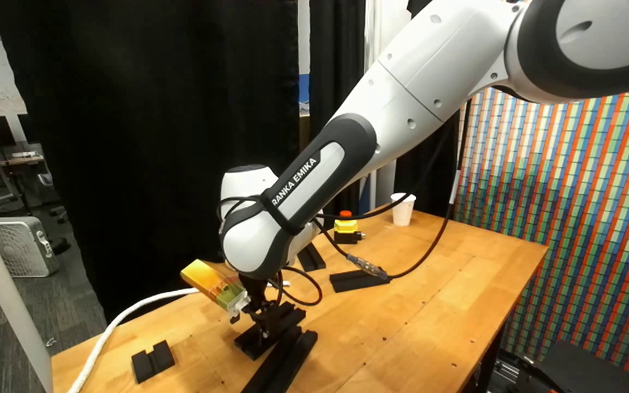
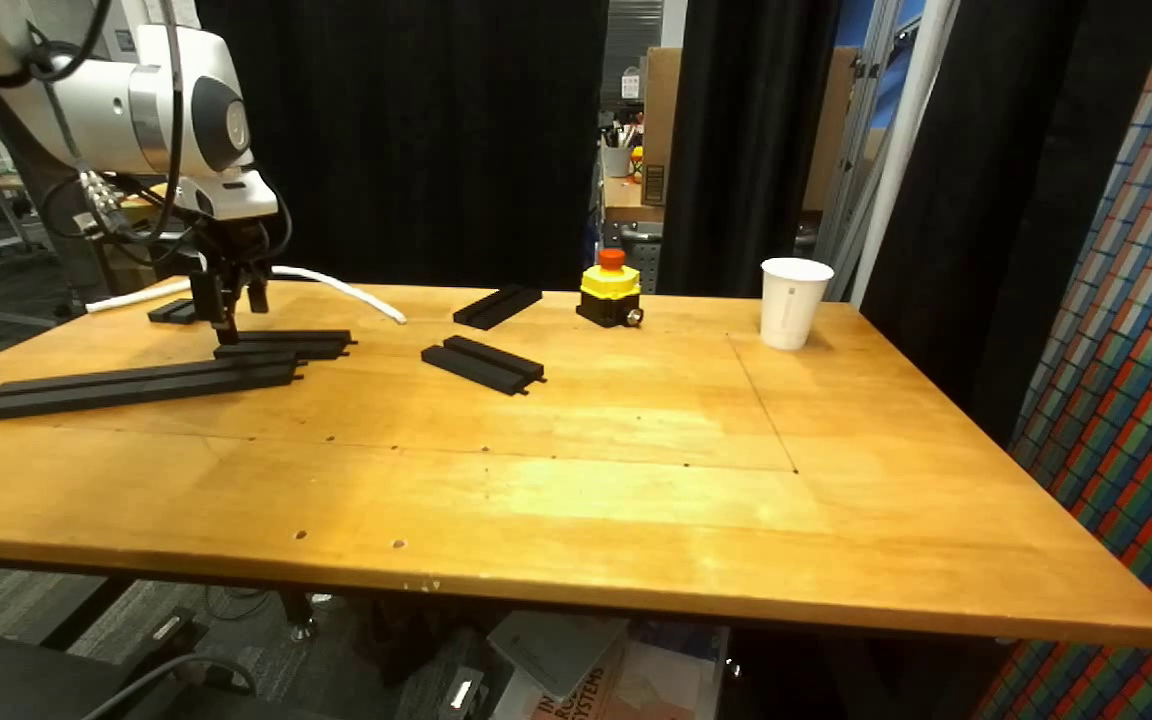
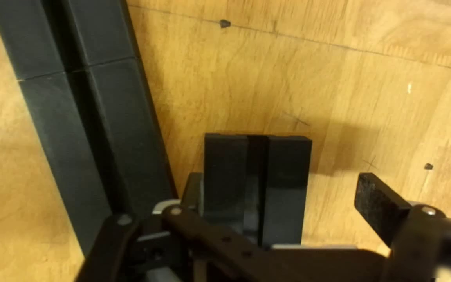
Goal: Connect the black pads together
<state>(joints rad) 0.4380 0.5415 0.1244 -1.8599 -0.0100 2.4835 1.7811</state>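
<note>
My gripper is open in the wrist view, with a short black pad between its fingers. The left finger is close beside the pad; I cannot tell if they touch. The right finger is well apart from it. The gripper shows low over this pad in both exterior views. A long black bar with a seam across it lies just left of the pad, at an angle and apart; it also shows in an exterior view. Other black pads lie on the table: a small block and two bars.
A white cable runs along the table's far edge. A red-and-yellow button box and a white paper cup stand toward the back. A black arm cable hangs down near a bar. The wooden table carries everything.
</note>
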